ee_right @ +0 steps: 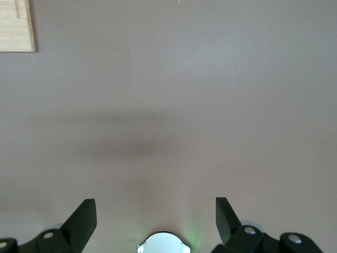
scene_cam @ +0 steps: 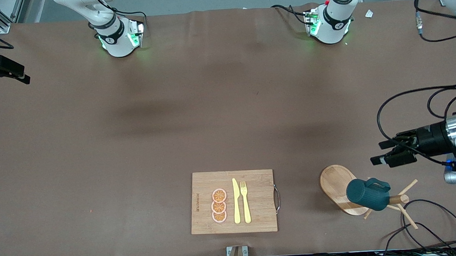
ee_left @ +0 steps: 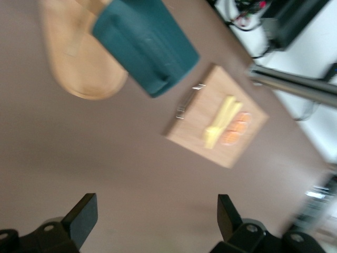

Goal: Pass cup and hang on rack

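Observation:
The dark teal ribbed cup (scene_cam: 367, 195) hangs tilted on the light wooden rack (scene_cam: 334, 183), close to its pole, with no gripper touching it. My left gripper (scene_cam: 382, 152) is open and empty, over the bare table beside the rack and apart from the cup. In the left wrist view the cup (ee_left: 147, 45) and the rack's oval base (ee_left: 79, 63) lie well ahead of the left gripper (ee_left: 157, 216). My right gripper (ee_right: 156, 211) is open and empty over bare table close to its own base; it shows at the left edge of the front view.
A wooden cutting board (scene_cam: 256, 220) near the front edge carries orange slices (scene_cam: 219, 205), a yellow knife (scene_cam: 236, 201) and a fork (scene_cam: 245, 201). Black cables (scene_cam: 423, 211) loop on the table by the rack. A corner of the board (ee_right: 16, 26) shows in the right wrist view.

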`<action>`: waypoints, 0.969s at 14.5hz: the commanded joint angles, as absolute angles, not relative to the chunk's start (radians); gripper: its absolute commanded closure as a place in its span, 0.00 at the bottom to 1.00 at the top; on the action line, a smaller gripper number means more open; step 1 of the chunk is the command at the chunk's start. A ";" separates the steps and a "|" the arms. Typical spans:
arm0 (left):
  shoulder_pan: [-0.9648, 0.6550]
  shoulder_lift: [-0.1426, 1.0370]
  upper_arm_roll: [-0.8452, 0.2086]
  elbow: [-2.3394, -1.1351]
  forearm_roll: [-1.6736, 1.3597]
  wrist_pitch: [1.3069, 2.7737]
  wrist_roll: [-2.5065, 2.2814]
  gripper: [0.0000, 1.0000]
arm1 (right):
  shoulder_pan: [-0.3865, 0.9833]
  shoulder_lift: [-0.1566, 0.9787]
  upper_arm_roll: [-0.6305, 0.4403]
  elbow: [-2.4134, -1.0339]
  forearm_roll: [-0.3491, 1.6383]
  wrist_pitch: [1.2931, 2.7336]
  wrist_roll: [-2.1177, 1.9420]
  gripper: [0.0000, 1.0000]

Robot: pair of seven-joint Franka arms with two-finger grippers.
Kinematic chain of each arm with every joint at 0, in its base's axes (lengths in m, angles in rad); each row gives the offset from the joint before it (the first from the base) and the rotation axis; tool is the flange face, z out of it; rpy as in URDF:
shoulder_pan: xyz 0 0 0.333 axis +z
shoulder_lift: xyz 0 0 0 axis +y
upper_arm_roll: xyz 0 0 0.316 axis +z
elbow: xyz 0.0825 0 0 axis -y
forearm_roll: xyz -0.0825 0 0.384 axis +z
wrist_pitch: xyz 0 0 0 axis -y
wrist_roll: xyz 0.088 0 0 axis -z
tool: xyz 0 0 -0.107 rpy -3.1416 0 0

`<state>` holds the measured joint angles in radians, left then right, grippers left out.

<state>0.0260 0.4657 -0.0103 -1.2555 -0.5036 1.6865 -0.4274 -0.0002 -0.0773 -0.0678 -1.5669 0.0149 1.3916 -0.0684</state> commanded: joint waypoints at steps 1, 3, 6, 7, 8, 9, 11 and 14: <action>0.034 0.361 -0.110 -1.289 -0.164 1.613 -0.408 0.00 | 0.003 -0.112 -0.067 -1.601 0.025 1.401 -0.060 0.00; 0.038 0.322 -0.165 -1.290 -0.039 1.548 -0.405 0.00 | 0.003 -0.112 -0.067 -1.601 0.025 1.401 -0.060 0.00; 0.002 0.227 -0.153 -1.345 -0.018 1.532 -0.350 0.00 | 0.003 -0.112 -0.067 -1.601 0.025 1.401 -0.060 0.00; -0.003 0.188 -0.147 -1.376 -0.014 1.532 -0.297 0.00 | 0.003 -0.112 -0.067 -1.600 0.025 1.401 -0.060 0.00; -0.003 0.145 -0.144 -1.408 0.004 1.532 -0.241 0.00 | 0.003 -0.112 -0.067 -1.600 0.025 1.401 -0.060 0.00; -0.005 0.105 -0.143 -1.442 0.012 1.532 -0.182 0.00 | 0.003 -0.112 -0.066 -1.600 0.025 1.401 -0.060 0.00; -0.015 0.054 -0.112 -1.486 0.015 1.532 -0.147 0.00 | 0.003 -0.112 -0.066 -1.600 0.025 1.401 -0.060 0.00; -0.060 -0.033 -0.049 -1.586 0.015 1.539 -0.112 0.00 | 0.003 -0.112 -0.066 -1.601 0.025 1.401 -0.060 0.00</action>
<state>-0.0300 0.0502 -0.0815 -1.4808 -0.0028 1.5221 -0.1443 -0.0001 -0.0774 -0.0667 -1.5670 0.0150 1.3917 -0.0684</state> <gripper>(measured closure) 0.000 0.000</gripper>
